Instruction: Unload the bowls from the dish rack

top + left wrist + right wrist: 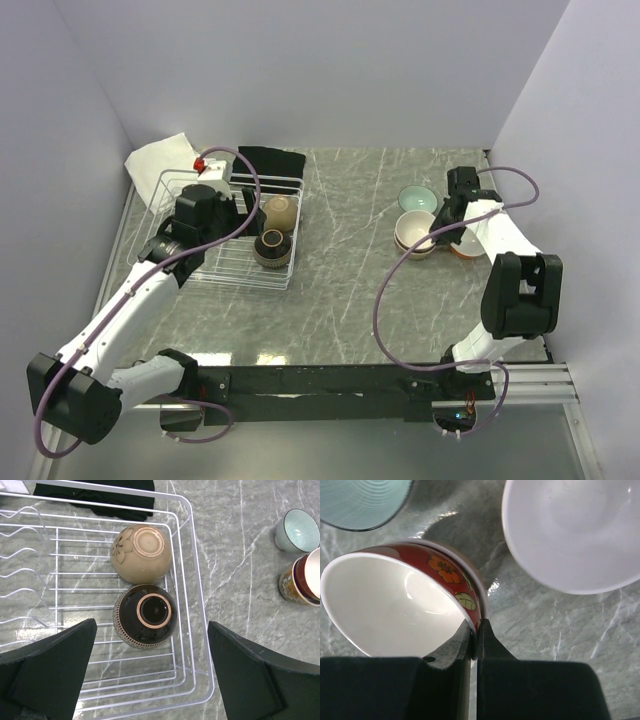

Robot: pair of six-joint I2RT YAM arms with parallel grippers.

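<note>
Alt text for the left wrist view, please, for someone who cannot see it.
Two bowls sit upside down in the white wire dish rack, a tan-brown bowl behind a dark brown bowl, framed by the open left gripper above them. A pale teal bowl stands upright on the marble table to the right.

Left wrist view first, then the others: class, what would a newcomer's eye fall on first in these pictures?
On the left, the tan bowl and the dark brown bowl lie upside down in the white dish rack, with the left gripper wide open above them. On the right, the right gripper pinches the rim of the dark red flowered bowl, beside the teal bowl.
</note>
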